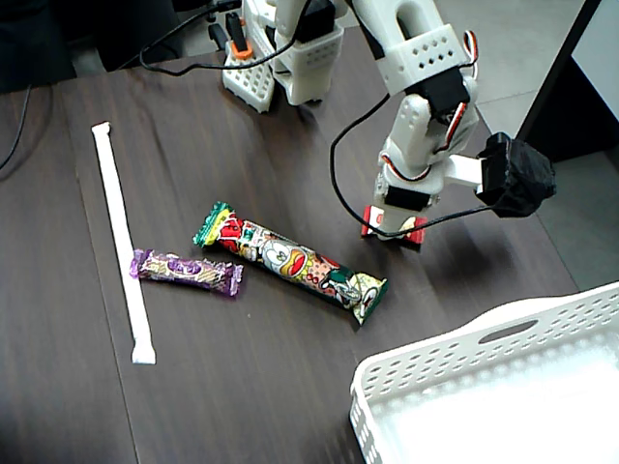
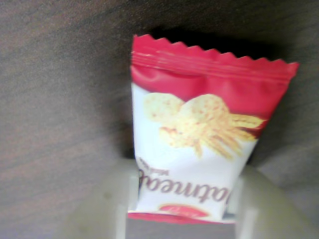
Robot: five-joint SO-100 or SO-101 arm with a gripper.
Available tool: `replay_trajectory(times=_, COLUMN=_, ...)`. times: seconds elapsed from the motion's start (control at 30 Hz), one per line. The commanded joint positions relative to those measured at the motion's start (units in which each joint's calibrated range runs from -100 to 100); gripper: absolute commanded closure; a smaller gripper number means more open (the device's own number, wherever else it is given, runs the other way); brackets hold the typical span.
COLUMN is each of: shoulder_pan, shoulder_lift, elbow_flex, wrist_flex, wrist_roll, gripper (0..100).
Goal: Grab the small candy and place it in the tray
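Observation:
The small candy (image 2: 199, 129), a white wrapper with red ends, fills the wrist view and sits between my two pale fingers (image 2: 112, 204). In the fixed view its red ends (image 1: 416, 233) stick out on either side of my gripper (image 1: 395, 228), low over the dark table at the right. My gripper (image 2: 184, 184) is closed on the candy's sides. Whether the candy still touches the table I cannot tell. The white perforated tray (image 1: 484, 333) stands at the bottom right, in front of and to the right of the gripper.
A long cartoon-printed bar (image 1: 290, 261) lies diagonally left of the gripper. A purple wrapped candy bar (image 1: 186, 272) lies further left, next to a long white strip (image 1: 121, 237). The arm's white base (image 1: 290, 58) and black cables are at the top.

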Motion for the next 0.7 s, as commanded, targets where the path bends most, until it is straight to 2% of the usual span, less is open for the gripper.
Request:
replay_trajectory(times=0.0, shoulder_pan=-0.67, shoulder_lift=-0.82, elbow_flex=-1.03, wrist_flex=0.64, wrist_roll=0.45, gripper=92)
replay_trajectory(times=0.17, shoulder_pan=-0.45, shoulder_lift=-1.49, elbow_flex=-1.12, wrist_flex=0.55, wrist_roll=0.5, gripper=96)
replay_trajectory(times=0.67, shoulder_pan=1.39, shoulder_lift=-16.14, elbow_flex=-1.12, wrist_flex=0.64, wrist_roll=1.55, gripper=97)
